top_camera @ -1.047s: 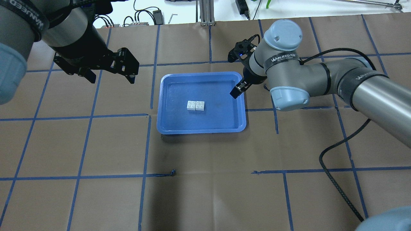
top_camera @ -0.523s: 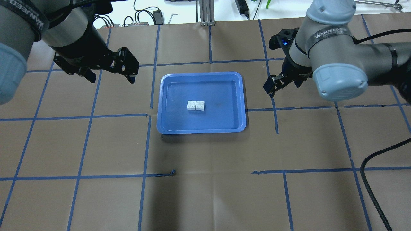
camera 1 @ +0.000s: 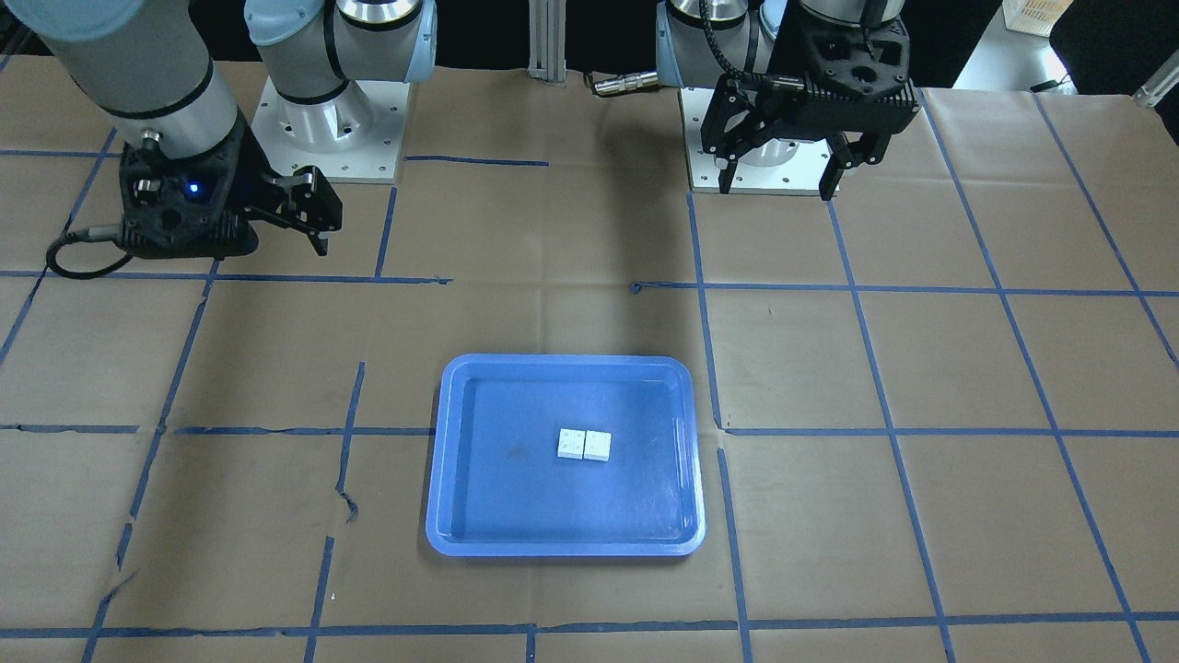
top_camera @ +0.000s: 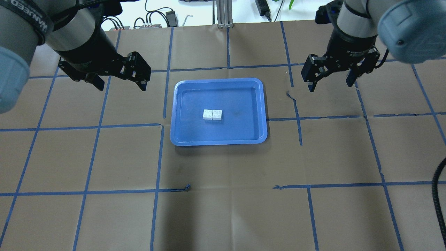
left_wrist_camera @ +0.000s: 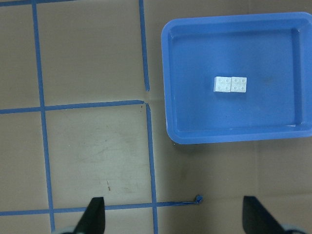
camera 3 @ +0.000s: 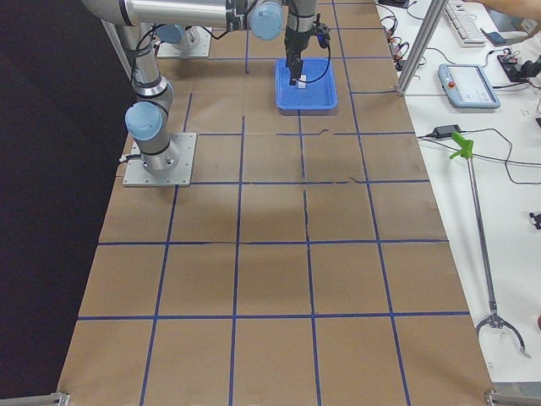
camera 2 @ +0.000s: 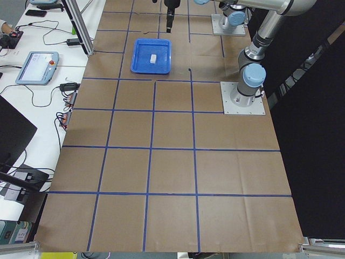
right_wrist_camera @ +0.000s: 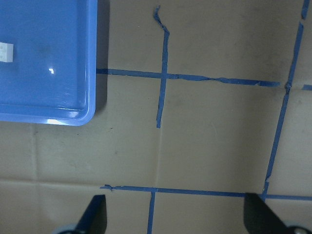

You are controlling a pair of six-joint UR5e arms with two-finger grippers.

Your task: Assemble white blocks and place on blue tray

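The two white blocks (top_camera: 212, 114) lie joined side by side, studs up, in the middle of the blue tray (top_camera: 237, 101). They also show in the front view (camera 1: 584, 445) on the tray (camera 1: 553, 516) and in the left wrist view (left_wrist_camera: 230, 84). My left gripper (top_camera: 120, 83) is open and empty, held above the table to the left of the tray. My right gripper (top_camera: 330, 85) is open and empty, above the table to the right of the tray. The right wrist view shows the tray's corner (right_wrist_camera: 48, 73) and a sliver of a block (right_wrist_camera: 6, 52).
The table is covered in brown paper with a grid of blue tape. An aluminium post (top_camera: 224, 14) and cables stand at the far edge. The right arm's black cable (top_camera: 437, 195) hangs at the near right. The arm bases (camera 1: 327, 120) are bolted on the robot's side.
My right gripper has moved away from the tray's right edge, to the right and farther back, and has turned. The left gripper and the blocks have not moved.
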